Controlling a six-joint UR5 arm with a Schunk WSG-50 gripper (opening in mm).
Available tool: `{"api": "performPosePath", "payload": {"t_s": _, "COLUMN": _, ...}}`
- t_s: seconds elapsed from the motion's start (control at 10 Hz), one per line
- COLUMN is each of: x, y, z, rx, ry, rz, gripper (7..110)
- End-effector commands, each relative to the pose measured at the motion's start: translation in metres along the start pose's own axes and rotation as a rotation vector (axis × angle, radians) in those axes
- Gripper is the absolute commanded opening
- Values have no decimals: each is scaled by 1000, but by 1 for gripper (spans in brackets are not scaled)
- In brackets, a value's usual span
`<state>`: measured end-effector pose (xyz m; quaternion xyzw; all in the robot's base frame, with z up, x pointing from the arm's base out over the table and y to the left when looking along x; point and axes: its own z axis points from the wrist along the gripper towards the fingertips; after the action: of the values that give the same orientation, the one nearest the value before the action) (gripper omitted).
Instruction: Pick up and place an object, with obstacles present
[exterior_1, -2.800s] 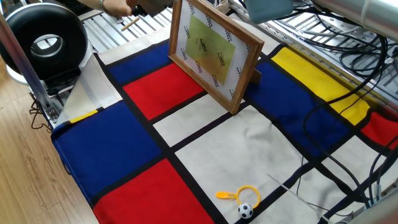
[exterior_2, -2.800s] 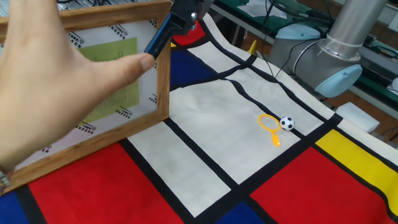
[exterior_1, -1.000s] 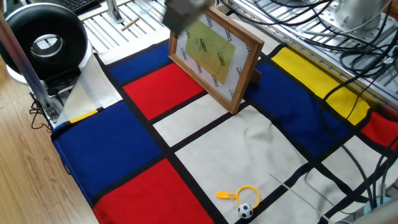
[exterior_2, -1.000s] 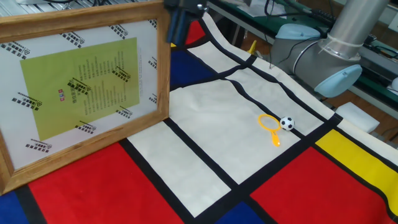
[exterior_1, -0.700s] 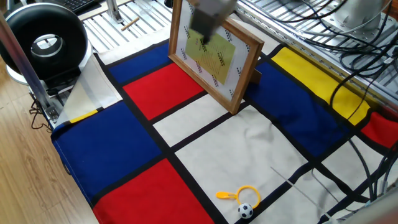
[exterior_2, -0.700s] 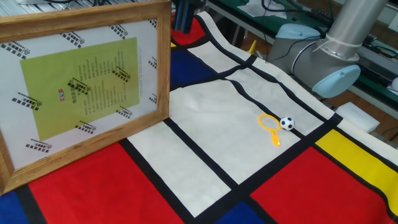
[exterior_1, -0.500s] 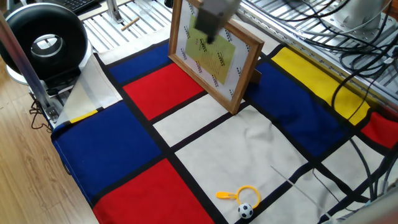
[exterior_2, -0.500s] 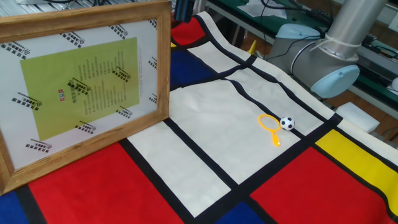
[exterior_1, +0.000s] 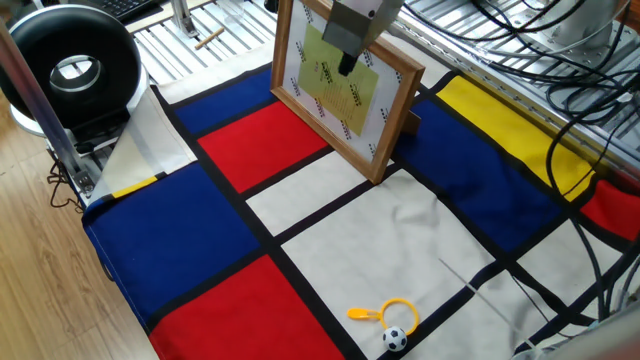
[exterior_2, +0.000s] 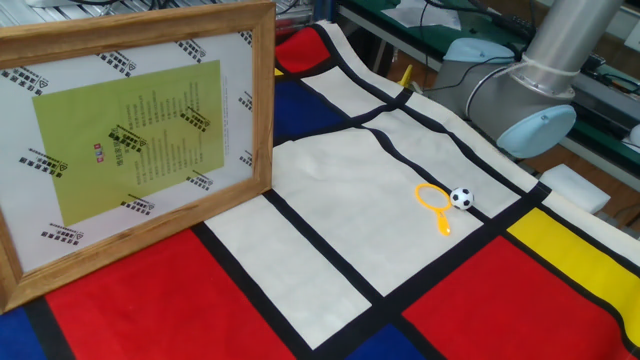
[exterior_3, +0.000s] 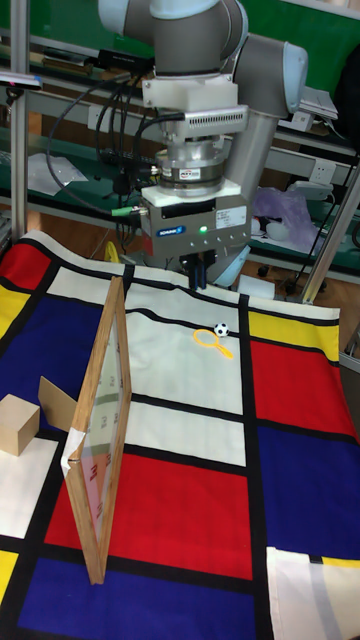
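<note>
The tan wooden cube (exterior_3: 18, 427) sits on a white patch of the cloth at the far left of the tall fixed view. The wooden picture frame (exterior_3: 100, 440) stands upright between the cube and the middle of the cloth, and it hides the cube in one fixed view. The frame (exterior_1: 345, 85) leans back on a prop, its yellow-green sheet (exterior_2: 130, 130) facing outward. My gripper (exterior_3: 197, 272) hangs high above the cloth, its dark fingers close together and holding nothing. In one fixed view the gripper (exterior_1: 345, 65) appears in front of the frame's upper part.
A tiny football (exterior_1: 395, 339) and a yellow ring (exterior_1: 398, 311) lie together on a white patch. The robot base (exterior_2: 520, 110) stands past the cloth's edge. A black round device (exterior_1: 70, 70) and cables (exterior_1: 560, 90) border the cloth.
The hand that was by my gripper is gone. My gripper has swung rightward across the top of the frame in one fixed view and left the other fixed view.
</note>
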<state>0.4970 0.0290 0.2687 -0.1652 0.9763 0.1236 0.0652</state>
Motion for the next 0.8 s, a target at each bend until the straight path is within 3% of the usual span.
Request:
{"api": "performPosePath", "payload": {"t_s": 0.0, "x": 21, "y": -5, "z": -4, "rx": 30, "ry": 76, "rz": 15, "gripper": 7}}
{"api": "performPosePath", "payload": {"t_s": 0.2, "x": 29, "y": 40, "z": -8, "rx": -151, "ry": 112, "rz": 32, "gripper": 7}}
{"api": "performPosePath", "payload": {"t_s": 0.3, "x": 40, "y": 36, "z": -9, "rx": -134, "ry": 156, "rz": 41, "gripper": 7}}
{"api": "performPosePath", "payload": {"t_s": 0.4, "x": 49, "y": 17, "z": -9, "rx": -61, "ry": 190, "rz": 0, "gripper": 7}}
{"api": "performPosePath", "payload": {"t_s": 0.5, "x": 63, "y": 7, "z": -11, "rx": -28, "ry": 245, "rz": -75, "gripper": 7}}
{"api": "performPosePath", "payload": {"t_s": 0.7, "x": 71, "y": -41, "z": -51, "rx": -58, "ry": 323, "rz": -171, "gripper": 7}}
